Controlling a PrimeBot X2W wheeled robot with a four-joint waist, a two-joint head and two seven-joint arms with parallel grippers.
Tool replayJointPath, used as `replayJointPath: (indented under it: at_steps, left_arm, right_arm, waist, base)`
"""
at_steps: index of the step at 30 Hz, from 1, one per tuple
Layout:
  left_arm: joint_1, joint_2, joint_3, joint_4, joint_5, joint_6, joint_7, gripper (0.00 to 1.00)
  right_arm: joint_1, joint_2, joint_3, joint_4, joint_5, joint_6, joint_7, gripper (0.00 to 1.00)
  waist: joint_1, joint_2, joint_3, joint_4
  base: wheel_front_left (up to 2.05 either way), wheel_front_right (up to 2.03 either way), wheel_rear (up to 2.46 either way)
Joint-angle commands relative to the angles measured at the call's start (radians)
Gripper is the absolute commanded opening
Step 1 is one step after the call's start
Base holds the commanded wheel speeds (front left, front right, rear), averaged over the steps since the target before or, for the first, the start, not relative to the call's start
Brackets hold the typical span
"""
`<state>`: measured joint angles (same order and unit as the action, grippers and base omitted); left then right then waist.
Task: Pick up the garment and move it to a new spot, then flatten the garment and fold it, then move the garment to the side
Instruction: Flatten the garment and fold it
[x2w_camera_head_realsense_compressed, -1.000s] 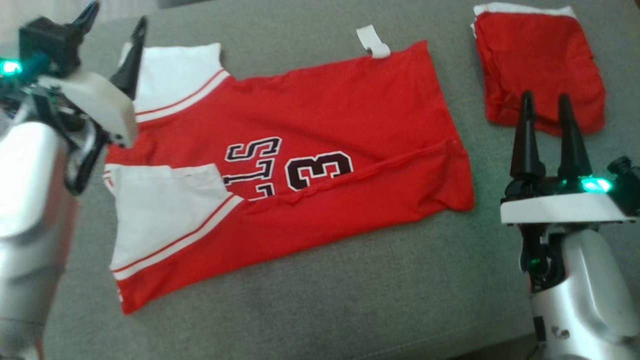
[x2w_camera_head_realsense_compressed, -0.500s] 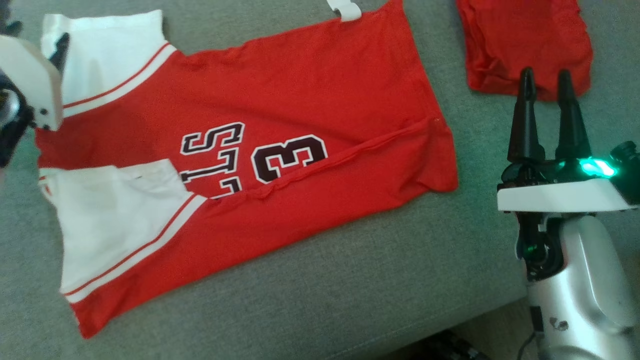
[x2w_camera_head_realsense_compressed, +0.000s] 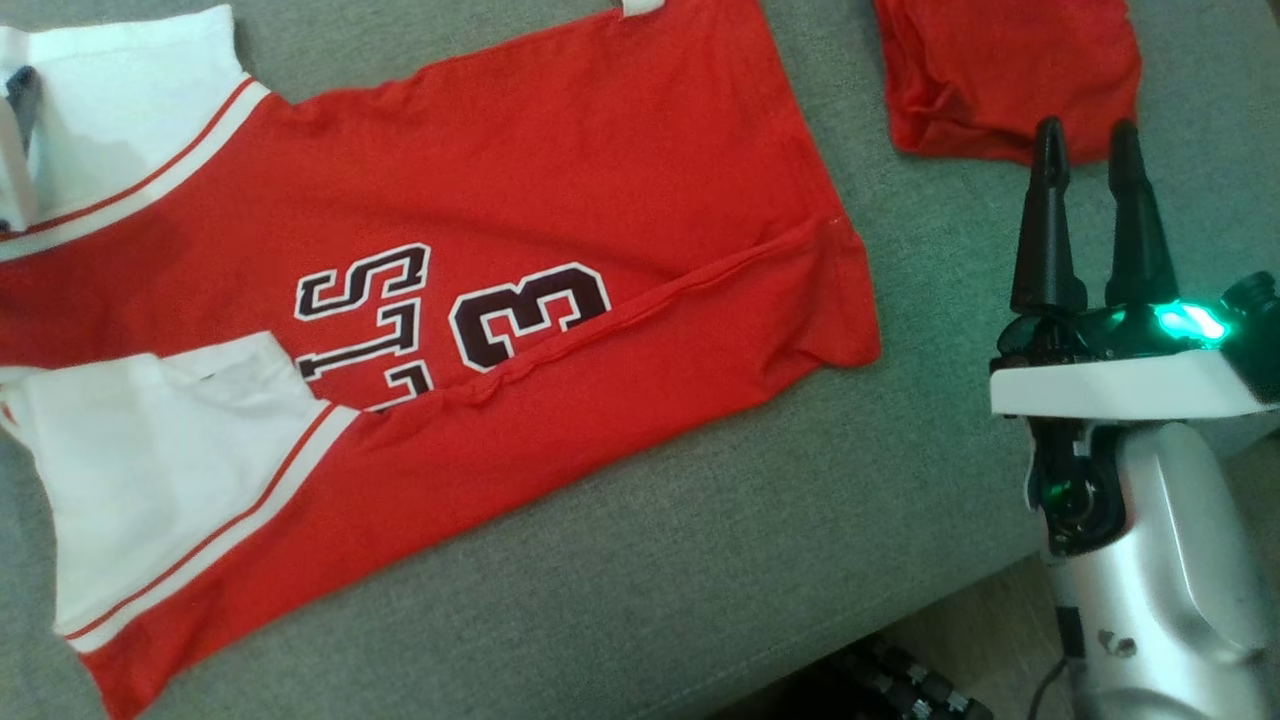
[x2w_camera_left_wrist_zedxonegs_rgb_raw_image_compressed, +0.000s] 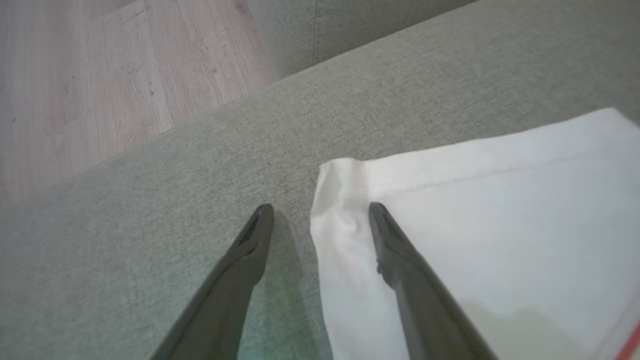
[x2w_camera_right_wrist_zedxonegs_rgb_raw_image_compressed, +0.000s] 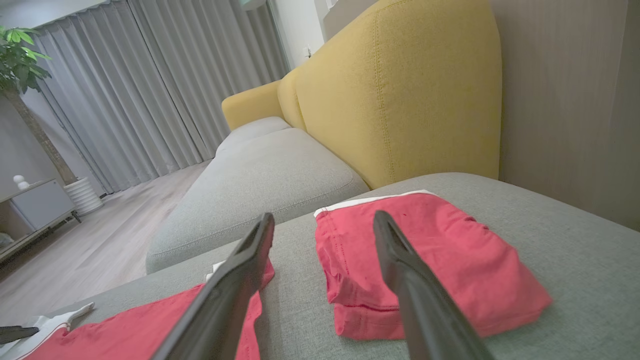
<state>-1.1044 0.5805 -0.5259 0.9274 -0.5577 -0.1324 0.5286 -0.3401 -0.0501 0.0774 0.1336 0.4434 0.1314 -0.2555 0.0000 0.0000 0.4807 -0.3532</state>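
The garment is a red jersey with white sleeves and a dark "3", lying spread on the grey cushion, its lower long edge folded up over the print. My left gripper is open at the corner of the far white sleeve, one finger over the cloth and the other over bare cushion; whether they touch I cannot tell. My right gripper is open above the cushion to the right of the jersey's hem, holding nothing.
A folded red garment lies at the far right of the grey cushion. The cushion's front edge runs along the lower right, with floor below. A yellow backrest rises behind, and wooden floor lies beyond the left end.
The head camera has swung right and down, so the whole scene slid left and up. The left arm has left the picture's left edge. The right gripper stays open in the same place.
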Motion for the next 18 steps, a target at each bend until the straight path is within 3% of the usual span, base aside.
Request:
replayJointPath:
  at_steps: [1,8,9,10,11,14,18]
  left_arm:
    - [-0.045,0.045,0.032,0.000,-0.012,0.002,0.024,1.00]
    - [-0.034,0.032,0.019,0.027,-0.060,0.002,0.124,1.00]
    - [-0.031,0.029,0.013,0.021,-0.071,0.002,0.140,0.72]
    - [-0.029,0.029,0.008,0.013,-0.081,0.002,0.152,0.08]
    - [-0.027,0.029,0.002,0.003,-0.090,0.002,0.161,0.00]
    - [-0.024,0.030,-0.011,-0.032,-0.110,0.002,0.158,0.00]
    - [-0.030,0.024,-0.022,-0.073,-0.099,0.002,0.073,0.00]
  right_arm:
    - [-0.009,0.000,0.013,-0.040,0.010,-0.001,-0.006,1.00]
    - [-0.005,0.000,0.005,-0.047,0.008,-0.001,-0.006,1.00]
    - [-0.005,0.000,0.002,-0.047,0.007,-0.001,-0.006,1.00]
    - [-0.005,0.000,-0.001,-0.048,0.006,-0.001,-0.006,1.00]
    - [-0.005,0.000,-0.004,-0.047,0.004,-0.001,-0.006,1.00]
    - [-0.007,0.000,-0.014,-0.045,-0.004,-0.001,-0.006,1.00]
    - [-0.012,0.000,-0.030,-0.035,-0.027,-0.001,-0.006,1.00]
  waist:
    - [0.0000,0.0000,0.006,-0.003]
    - [0.0000,0.0000,0.012,-0.002]
    - [0.0000,0.0000,0.012,0.001]
    - [0.0000,0.0000,0.012,0.003]
    - [0.0000,0.0000,0.011,0.006]
    - [0.0000,0.0000,0.006,0.020]
    - [0.0000,0.0000,-0.011,0.045]
  base:
    - [0.00,0.00,0.00]
    - [0.00,0.00,0.00]
    - [0.00,0.00,0.00]
    - [0.00,0.00,0.00]
    - [0.00,0.00,0.00]
    - [0.00,0.00,0.00]
    - [0.00,0.00,0.00]
